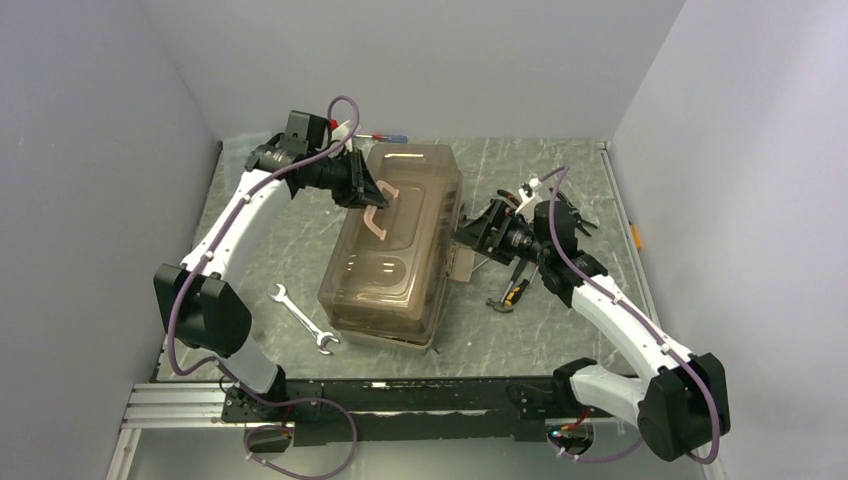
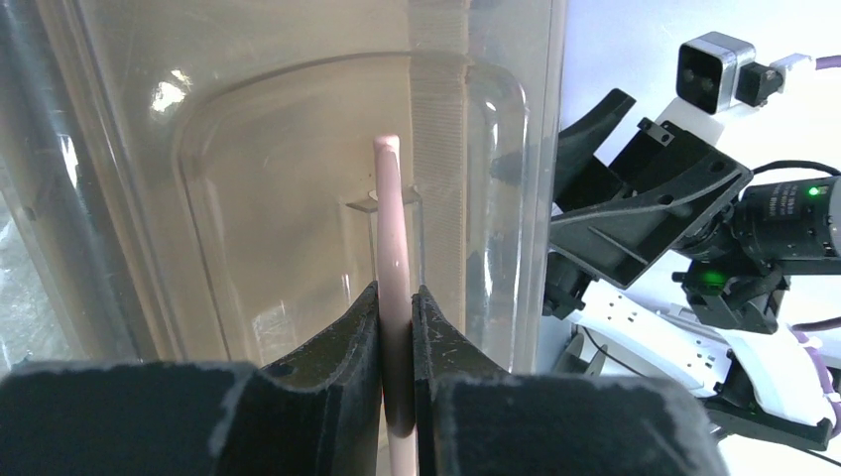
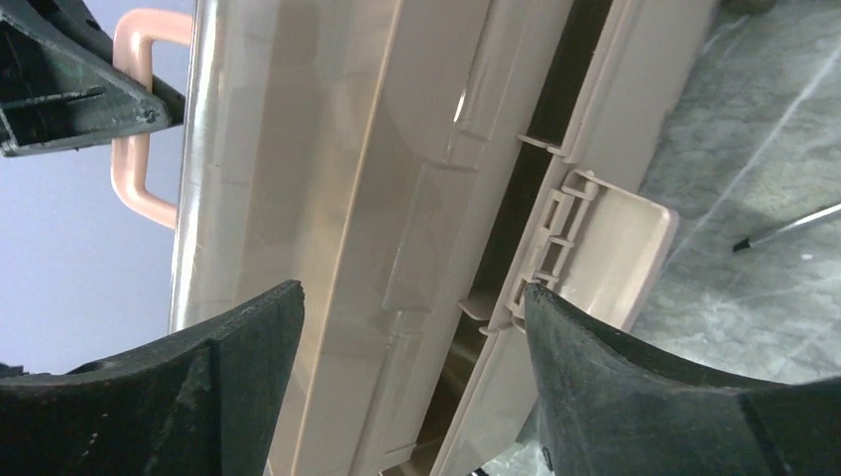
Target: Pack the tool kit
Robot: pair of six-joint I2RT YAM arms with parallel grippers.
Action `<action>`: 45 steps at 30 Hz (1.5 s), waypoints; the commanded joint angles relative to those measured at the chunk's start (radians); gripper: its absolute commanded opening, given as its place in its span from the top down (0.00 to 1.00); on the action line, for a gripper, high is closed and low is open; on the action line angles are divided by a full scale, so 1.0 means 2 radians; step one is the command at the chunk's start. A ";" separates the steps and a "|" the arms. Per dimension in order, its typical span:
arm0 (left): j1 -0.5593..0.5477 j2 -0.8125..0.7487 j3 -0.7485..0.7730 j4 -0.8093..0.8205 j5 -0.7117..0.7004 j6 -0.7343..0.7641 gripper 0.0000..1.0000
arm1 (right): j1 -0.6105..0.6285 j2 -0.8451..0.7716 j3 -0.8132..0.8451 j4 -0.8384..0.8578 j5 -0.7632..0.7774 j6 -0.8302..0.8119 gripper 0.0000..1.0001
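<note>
The tan-brown toolbox [image 1: 395, 245] lies in the middle of the table with its smoky lid [image 3: 327, 149] down. My left gripper [image 1: 362, 188] reaches over it from the left and is shut on the pink handle [image 2: 389, 218], which stands pinched between both pads [image 2: 369, 327]. My right gripper [image 3: 412, 293] is open at the box's right side and straddles the seam between lid and base. Its right fingertip [image 3: 555, 317] touches the hinge of the unfastened latch flap [image 3: 605, 248]. A steel wrench [image 1: 303, 320] lies left of the box.
A hammer and a black-orange screwdriver [image 1: 510, 293] lie under my right forearm. Another screwdriver [image 1: 385, 136] rests by the back wall behind the box. A thin steel shaft [image 3: 788, 228] lies on the table beyond the latch. Walls close in on both sides.
</note>
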 commanded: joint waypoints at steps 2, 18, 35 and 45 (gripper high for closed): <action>0.018 -0.020 0.036 0.046 0.044 0.008 1.00 | -0.002 0.012 -0.028 0.128 -0.050 0.027 0.10; 0.055 -0.042 -0.003 0.062 0.073 0.013 1.00 | 0.016 0.110 -0.035 0.356 -0.133 0.110 0.14; 0.097 -0.061 -0.023 0.059 0.082 0.026 0.58 | 0.049 0.097 0.011 0.329 -0.124 0.102 0.34; 0.146 -0.090 -0.042 0.033 0.076 0.058 0.20 | 0.065 0.126 0.043 0.323 -0.129 0.103 0.36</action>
